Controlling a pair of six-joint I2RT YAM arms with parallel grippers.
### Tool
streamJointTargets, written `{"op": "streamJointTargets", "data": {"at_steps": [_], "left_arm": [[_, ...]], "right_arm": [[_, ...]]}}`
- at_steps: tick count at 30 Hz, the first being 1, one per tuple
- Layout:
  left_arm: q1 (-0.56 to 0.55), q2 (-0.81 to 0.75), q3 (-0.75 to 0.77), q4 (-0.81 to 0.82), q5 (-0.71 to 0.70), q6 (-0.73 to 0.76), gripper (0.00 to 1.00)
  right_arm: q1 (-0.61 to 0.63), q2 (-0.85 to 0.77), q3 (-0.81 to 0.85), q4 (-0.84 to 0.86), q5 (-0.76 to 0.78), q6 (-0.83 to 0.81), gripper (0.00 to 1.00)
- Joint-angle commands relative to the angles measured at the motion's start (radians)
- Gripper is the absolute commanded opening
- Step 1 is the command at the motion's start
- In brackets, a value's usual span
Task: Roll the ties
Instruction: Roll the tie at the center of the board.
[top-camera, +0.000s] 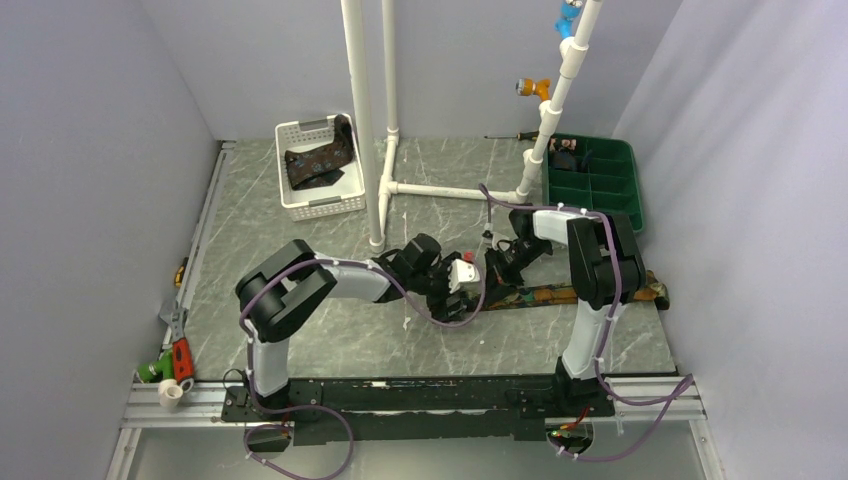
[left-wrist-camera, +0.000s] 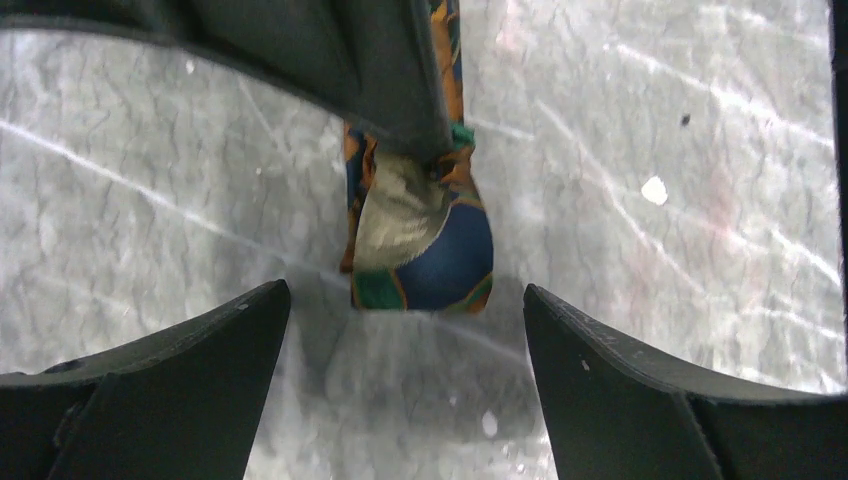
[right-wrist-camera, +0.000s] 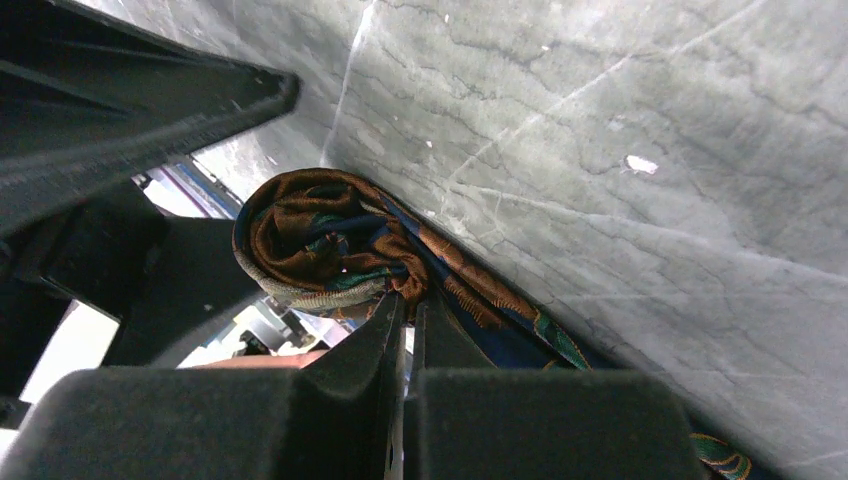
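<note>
A dark brown tie (top-camera: 560, 294) with orange and teal mottling lies flat along the table in front of the right arm. Its left end is curled into a small roll (right-wrist-camera: 320, 245). My right gripper (right-wrist-camera: 408, 300) is shut on that rolled end and holds it upright on the table. In the left wrist view the tie's end (left-wrist-camera: 425, 240) hangs from the right gripper's fingers. My left gripper (left-wrist-camera: 405, 320) is open, level with the table, its fingers either side of that end without touching it. A second patterned tie (top-camera: 322, 163) lies in the white basket (top-camera: 345, 203).
A white pipe frame (top-camera: 440, 190) stands behind the grippers. A green compartment tray (top-camera: 632, 205) sits at the back right. Tools and an orange-handled item (top-camera: 180, 358) lie at the table's left front edge. Purple cables run along both arms.
</note>
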Motion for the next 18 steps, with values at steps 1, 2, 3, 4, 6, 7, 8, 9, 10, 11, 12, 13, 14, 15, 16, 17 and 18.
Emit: {"op": "streamJointTargets", "data": {"at_steps": [1,2,3,4,6,7,8,9,10,11,12,13,14,15,16,17,18], "left_arm": [[-0.041,0.051,0.042,0.143,0.016,-0.104,0.92],[-0.045,0.058,0.044,0.163,-0.004,-0.11,0.91],[-0.046,0.069,0.049,0.171,-0.008,-0.11,0.88],[-0.046,0.08,0.063,0.16,-0.011,-0.102,0.82],[-0.044,0.087,0.081,0.104,-0.017,-0.074,0.64],[-0.038,0.079,0.075,0.079,-0.022,-0.06,0.56],[-0.028,0.064,0.062,0.062,-0.028,-0.053,0.51],[-0.013,0.045,0.043,0.039,-0.026,-0.048,0.48],[0.008,0.022,0.022,-0.005,-0.02,-0.038,0.46],[0.029,-0.003,0.001,-0.04,-0.014,-0.022,0.44],[0.047,-0.03,-0.024,-0.069,-0.015,-0.007,0.42],[0.064,-0.055,-0.047,-0.101,-0.013,0.009,0.41],[0.085,-0.087,-0.07,-0.125,-0.007,0.024,0.41],[0.103,-0.109,-0.091,-0.147,0.001,0.036,0.42],[0.12,-0.13,-0.12,-0.157,0.006,0.046,0.43],[0.137,-0.152,-0.141,-0.159,0.019,0.054,0.47],[0.151,-0.173,-0.164,-0.151,0.04,0.06,0.53]], "right_arm": [[0.012,0.063,0.019,0.08,0.157,-0.019,0.0],[0.017,0.07,0.026,0.089,0.159,-0.014,0.0],[0.024,0.078,0.034,0.099,0.157,-0.008,0.0],[0.031,0.088,0.042,0.104,0.151,-0.003,0.0],[0.047,0.104,0.056,0.119,0.133,0.005,0.0],[0.056,0.107,0.062,0.13,0.123,0.013,0.0],[0.065,0.11,0.066,0.141,0.11,0.02,0.0],[0.074,0.106,0.069,0.156,0.083,0.026,0.0],[0.083,0.102,0.067,0.181,0.065,0.032,0.0],[0.095,0.098,0.064,0.207,0.05,0.064,0.0],[0.109,0.098,0.064,0.228,0.024,0.077,0.0],[0.121,0.1,0.065,0.251,0.009,0.093,0.0],[0.138,0.106,0.07,0.269,0.004,0.108,0.0],[0.153,0.114,0.076,0.284,0.001,0.12,0.0],[0.171,0.122,0.082,0.297,0.005,0.134,0.0],[0.179,0.131,0.088,0.308,0.011,0.145,0.0],[0.188,0.14,0.094,0.317,0.016,0.153,0.0]]}}
